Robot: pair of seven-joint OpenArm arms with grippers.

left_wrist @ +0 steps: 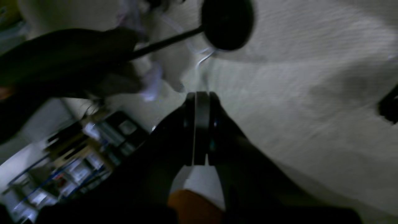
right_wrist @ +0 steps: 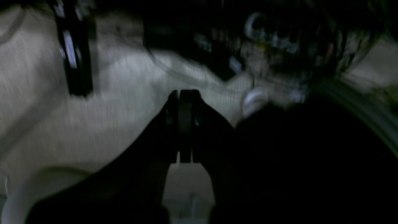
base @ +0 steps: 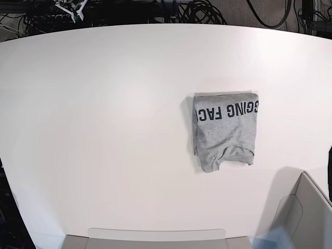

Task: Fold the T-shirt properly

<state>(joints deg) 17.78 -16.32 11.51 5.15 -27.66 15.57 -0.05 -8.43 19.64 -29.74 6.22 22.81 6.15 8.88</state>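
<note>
The heather-grey T-shirt (base: 224, 129) lies folded into a compact rectangle on the white table (base: 104, 104), right of centre. Dark capital lettering runs across its far edge and a hem or sleeve edge shows at its near end. My left gripper does not show in the base view. In the blurred left wrist view my left gripper (left_wrist: 201, 95) has its jaws pressed together with nothing between them, above pale surface. In the blurred right wrist view my right gripper (right_wrist: 184, 92) is likewise shut and empty. The shirt does not show in either wrist view.
A pale open box (base: 306, 210) stands at the near right corner and a flat grey panel (base: 155, 237) runs along the near edge. Cables (base: 197, 11) lie behind the table's far edge. A dark strip (base: 330, 166) shows at the right edge.
</note>
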